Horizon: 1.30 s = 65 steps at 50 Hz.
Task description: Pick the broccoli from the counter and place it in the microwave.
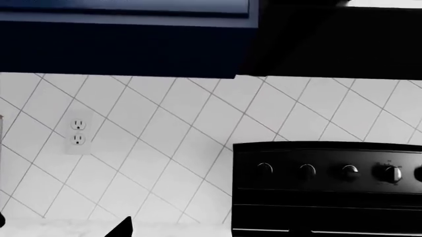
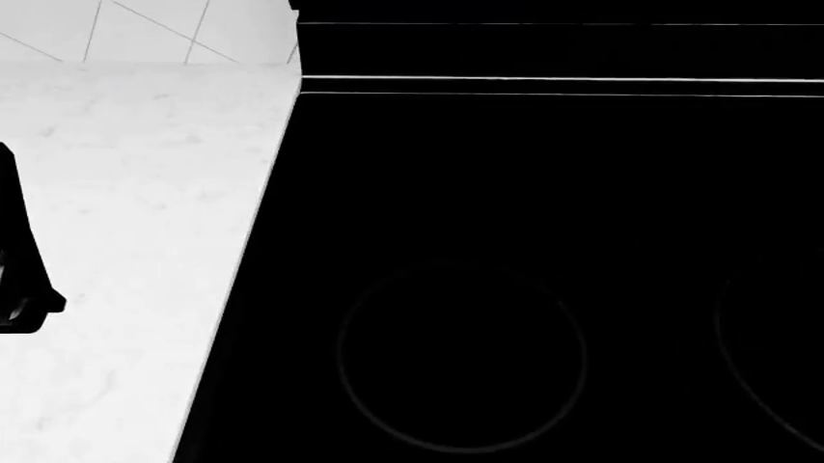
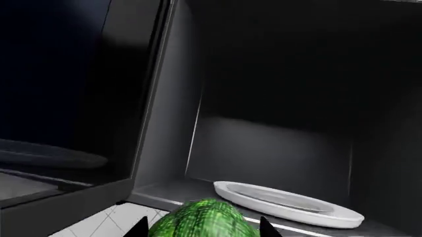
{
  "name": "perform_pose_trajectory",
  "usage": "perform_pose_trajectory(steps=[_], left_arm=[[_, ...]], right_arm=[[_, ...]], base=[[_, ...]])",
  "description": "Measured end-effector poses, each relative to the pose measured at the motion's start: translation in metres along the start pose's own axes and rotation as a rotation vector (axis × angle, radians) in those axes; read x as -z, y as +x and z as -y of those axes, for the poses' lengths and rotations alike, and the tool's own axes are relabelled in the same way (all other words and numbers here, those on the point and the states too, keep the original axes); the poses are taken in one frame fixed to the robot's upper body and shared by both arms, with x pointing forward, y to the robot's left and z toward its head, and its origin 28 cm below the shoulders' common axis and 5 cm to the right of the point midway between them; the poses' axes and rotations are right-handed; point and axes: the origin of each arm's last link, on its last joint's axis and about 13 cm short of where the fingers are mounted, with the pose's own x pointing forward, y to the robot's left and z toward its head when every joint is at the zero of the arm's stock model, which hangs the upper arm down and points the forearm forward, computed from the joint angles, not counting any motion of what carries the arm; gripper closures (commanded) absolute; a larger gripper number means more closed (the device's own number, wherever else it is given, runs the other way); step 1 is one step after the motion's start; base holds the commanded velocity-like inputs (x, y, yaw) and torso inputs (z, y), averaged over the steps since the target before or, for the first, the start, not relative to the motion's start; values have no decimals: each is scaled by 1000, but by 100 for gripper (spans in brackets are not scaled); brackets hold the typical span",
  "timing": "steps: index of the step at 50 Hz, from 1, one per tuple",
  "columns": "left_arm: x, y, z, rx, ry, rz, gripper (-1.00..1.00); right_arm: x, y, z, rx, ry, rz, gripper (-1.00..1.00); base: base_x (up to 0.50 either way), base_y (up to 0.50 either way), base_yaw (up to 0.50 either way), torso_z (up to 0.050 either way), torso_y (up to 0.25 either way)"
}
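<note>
In the right wrist view my right gripper [image 3: 202, 230] is shut on the broccoli [image 3: 201, 216], whose bumpy green crown fills the gap between the two dark fingertips [image 3: 140, 229]. It is held just in front of the open microwave [image 3: 277, 143], close to the cavity's front lip. A glass turntable [image 3: 283, 201] lies on the cavity floor. The microwave door [image 3: 66, 98] stands open to one side. My left gripper [image 1: 61, 230] is open and empty above the counter [image 1: 185, 229]. Only part of the left arm [image 2: 18, 289] shows in the head view, over the counter [image 2: 129, 193].
The glossy black stovetop [image 2: 541, 270] with ring burners lies right of the counter. Its control panel with knobs [image 1: 329, 170] stands at the back. A tiled backsplash with a wall outlet [image 1: 78, 132] sits under navy upper cabinets [image 1: 125, 44].
</note>
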Motion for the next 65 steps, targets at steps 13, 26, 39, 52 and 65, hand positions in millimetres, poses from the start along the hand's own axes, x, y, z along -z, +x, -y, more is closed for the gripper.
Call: perform_pose_trajectory(steps=[13,26,39,52,65], left_arm=[[1,4,-1,-7,-10,17,-100],[-1,6,-3,-11,-17,29,-100],[-7,8,-7,-9,-19,37,-100],[-12,6,-9,-8,-20,38,-100],[-15,3,-6,-8,-20,39,-100]], right_arm=[[-51,43,7,2,-38,84,100],[-87,83,27,121,-57,161,100],[-66,116,63,361,-67,53,100],[-37,133,59,369,-105,-74,100],[-21,144,47,319,-122,-133,100]], base=[[0,0,0,0,0],[0,0,0,0,0],[0,0,0,0,0],[0,0,0,0,0],[0,0,0,0,1]])
